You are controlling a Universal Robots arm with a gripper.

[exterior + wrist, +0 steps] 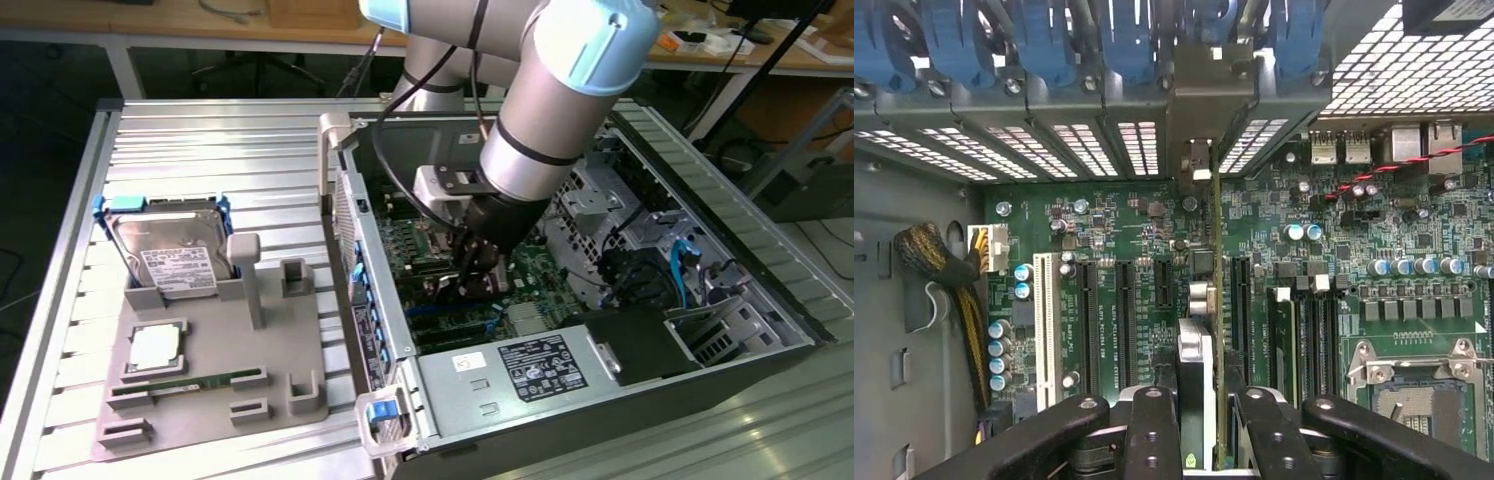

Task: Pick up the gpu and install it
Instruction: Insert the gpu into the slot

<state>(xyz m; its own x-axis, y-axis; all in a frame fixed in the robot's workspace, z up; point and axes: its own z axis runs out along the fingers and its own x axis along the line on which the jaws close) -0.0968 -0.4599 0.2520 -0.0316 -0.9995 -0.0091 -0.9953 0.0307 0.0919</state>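
In the wrist view the gpu (1196, 390) shows edge-on, a thin card standing upright over the green motherboard (1104, 230). It lines up with a long expansion slot, and its metal bracket (1204, 95) sits against the slotted rear wall of the case. My gripper (1199, 440) is shut on the card, with a black finger (1152, 430) pressed to each side of it. In the exterior view my gripper (477, 280) reaches down inside the open computer case (534, 380), low over the motherboard (534, 265). Whether the card's contacts are fully in the slot is hidden.
Blue slot latches (1134, 40) line the rear wall, and a braided cable bundle (934, 260) lies beside the board. Outside the case, a grey fixture (200, 420) holds a silver hard drive (167, 250), a processor chip (156, 345) and a green memory stick (187, 385).
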